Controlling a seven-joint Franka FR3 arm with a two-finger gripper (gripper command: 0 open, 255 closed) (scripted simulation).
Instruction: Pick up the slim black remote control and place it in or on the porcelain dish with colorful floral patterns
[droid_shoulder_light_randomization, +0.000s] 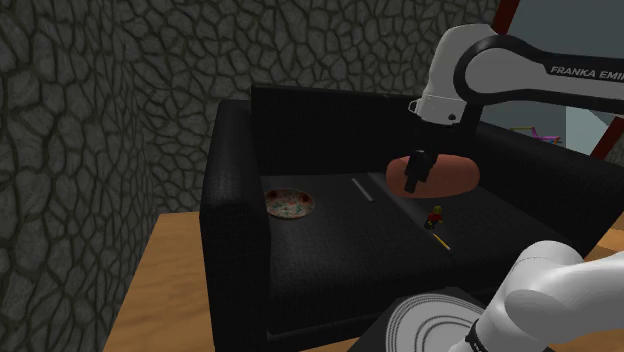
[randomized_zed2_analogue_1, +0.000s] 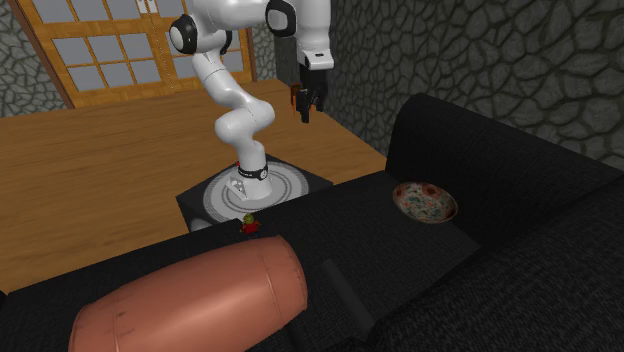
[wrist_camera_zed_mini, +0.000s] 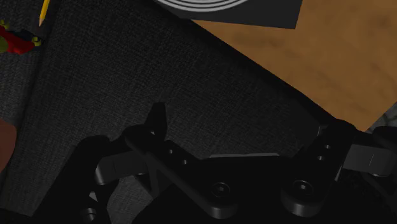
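Note:
The slim black remote (droid_shoulder_light_randomization: 362, 188) lies flat on the black sofa seat, between the floral dish (droid_shoulder_light_randomization: 290, 204) and a reddish cushion. From the other side, the remote (randomized_zed2_analogue_1: 345, 290) sits to the right of the cushion and the dish (randomized_zed2_analogue_1: 424, 201) rests further along the seat near the armrest. My gripper (droid_shoulder_light_randomization: 412, 180) hangs well above the seat, towards the sofa's front edge, apart from the remote. In the second exterior view the gripper (randomized_zed2_analogue_1: 308, 108) is high over the stand side. The wrist view has the gripper (wrist_camera_zed_mini: 248, 127) open, with nothing between its fingers.
A reddish cylindrical cushion (droid_shoulder_light_randomization: 440, 172) lies on the seat beside the remote. A small colourful toy (droid_shoulder_light_randomization: 434, 215) and a yellow pencil (droid_shoulder_light_randomization: 443, 240) lie near the sofa's front edge. The sofa backrest (randomized_zed2_analogue_1: 500, 150) rises behind the dish. Wooden floor (randomized_zed2_analogue_1: 100, 170) surrounds the stand (randomized_zed2_analogue_1: 250, 190).

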